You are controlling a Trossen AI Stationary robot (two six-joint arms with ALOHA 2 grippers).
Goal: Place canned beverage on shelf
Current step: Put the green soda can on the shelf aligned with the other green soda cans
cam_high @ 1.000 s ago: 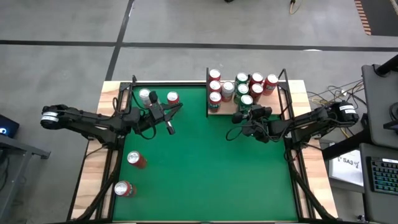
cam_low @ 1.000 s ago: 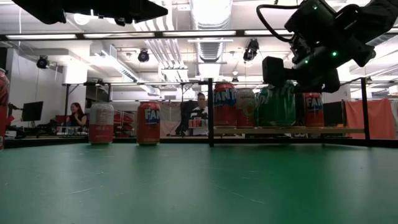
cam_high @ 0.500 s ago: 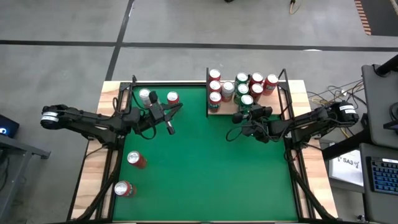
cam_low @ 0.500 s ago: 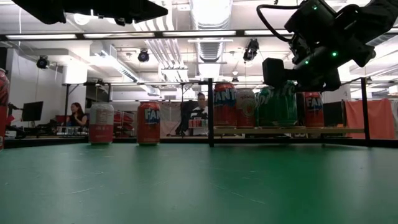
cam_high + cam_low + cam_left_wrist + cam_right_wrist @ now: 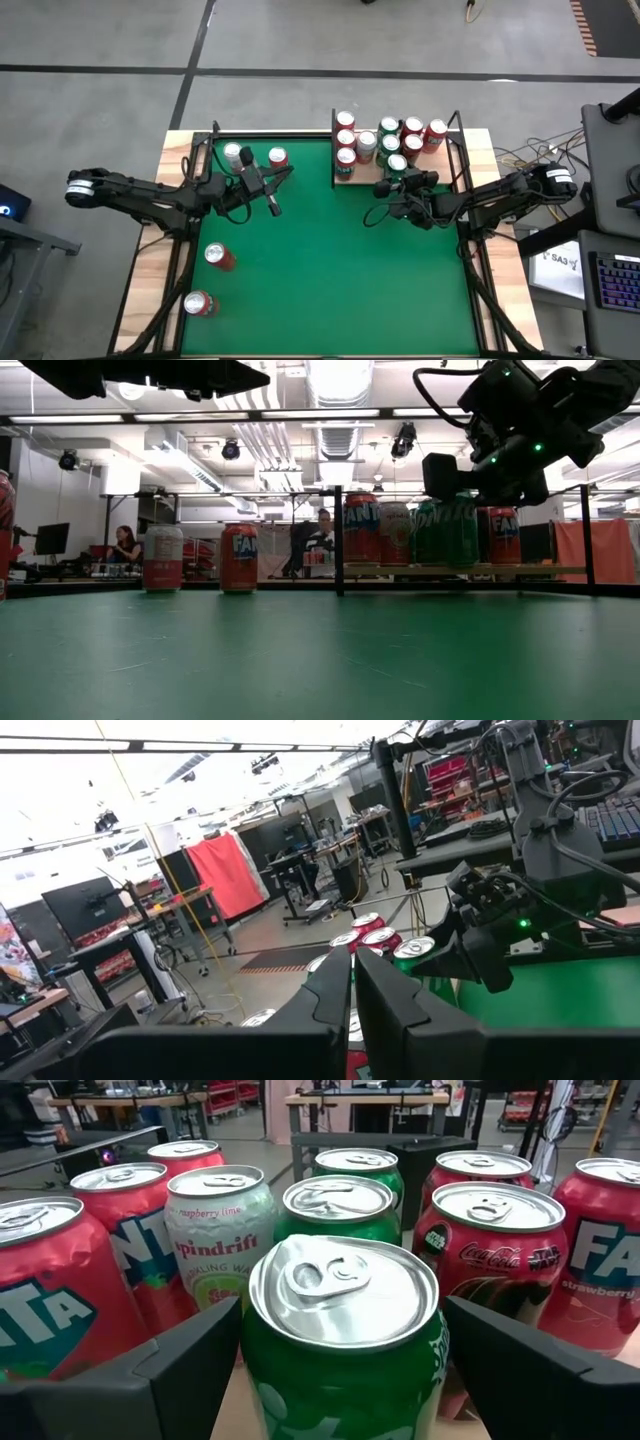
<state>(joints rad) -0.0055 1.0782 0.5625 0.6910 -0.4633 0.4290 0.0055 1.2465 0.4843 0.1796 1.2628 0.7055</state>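
An open-plan robotics lab or workshop. Exposed ceiling ducts (image 5: pixel 268 442) and strip lights (image 5: pixel 330 413) run overhead, with workbenches (image 5: pixel 120 935) and monitors (image 5: pixel 50 538) behind the green felt surface (image 5: pixel 330 270). A person (image 5: pixel 125 546) sits at a desk in the background. Bare concrete floor (image 5: pixel 100 40) surrounds the rig, with a keyboard (image 5: pixel 610 282) and loose cables (image 5: pixel 515 155) beside it.

Left gripper (image 5: pixel 352 988) up close, fingers nearly touching. Beyond, right gripper (image 5: pixel 470 935) beside green can (image 5: pixel 413 950). Red cans (image 5: pixel 372 932) behind.
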